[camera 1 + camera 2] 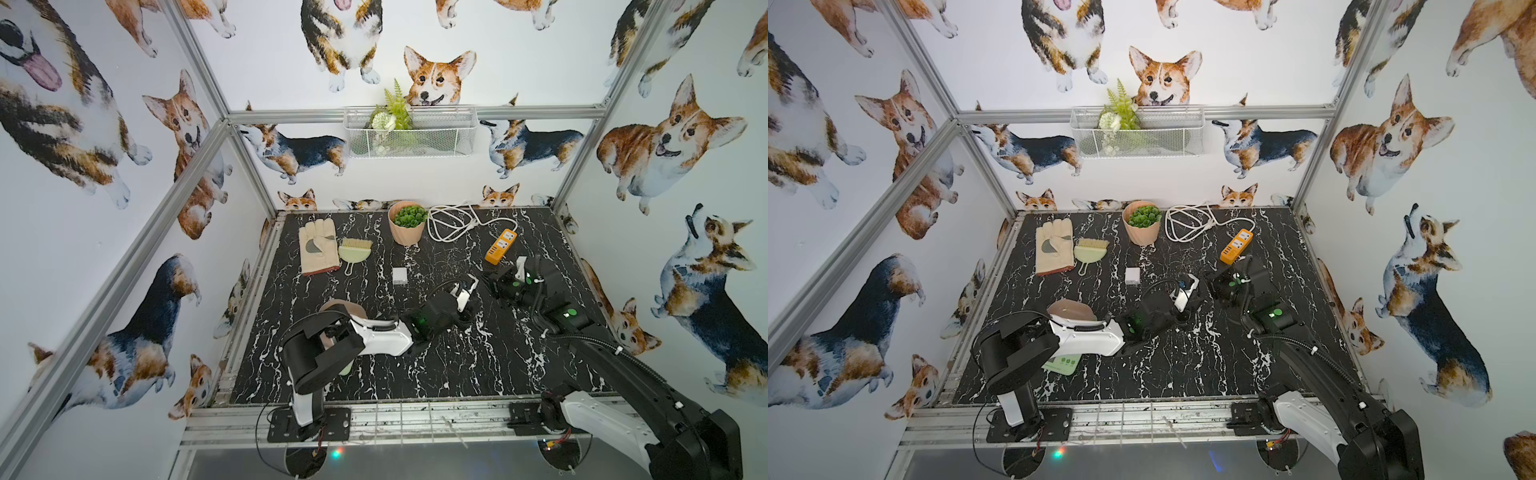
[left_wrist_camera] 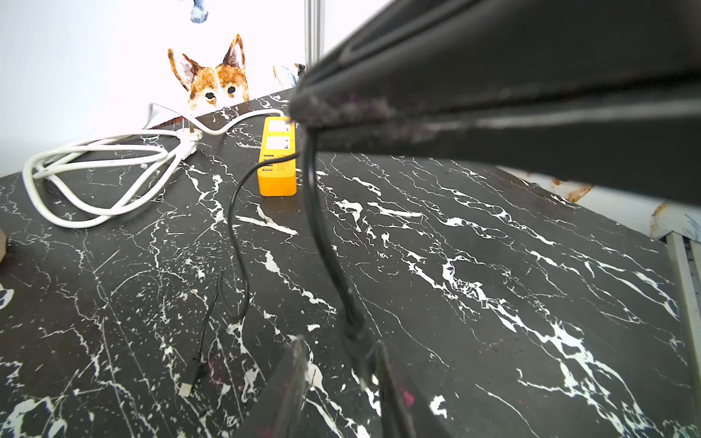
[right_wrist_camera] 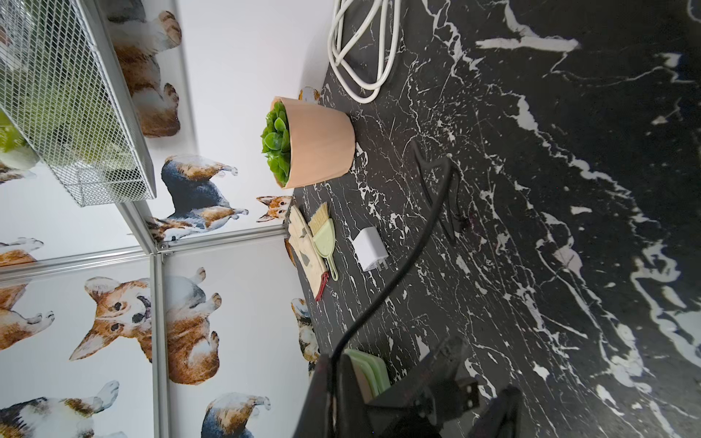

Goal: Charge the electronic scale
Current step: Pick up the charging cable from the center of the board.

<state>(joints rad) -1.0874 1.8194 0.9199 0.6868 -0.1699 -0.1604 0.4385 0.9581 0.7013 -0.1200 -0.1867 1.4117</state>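
Slipping is the main worry. The plug of the black cable is sitting off-centre between the fingers of the left tool. Its jaws are standing apart with a gap showing on one side, so nothing is being pinched yet. A squeeze from there would likely be shoving the plug sideways or twisting it.

The right tool is clamping shut on the same cable higher up, so a pull by either arm risks tugging it loose. The cable's free end is lying slack on the table and could be snagging near the orange power strip.

The electronic scale is lying at the lower left of the table in both top views, well apart from both tools. The left arm is reaching low over it toward mid-frame. The right arm is stretching in from the lower right corner.
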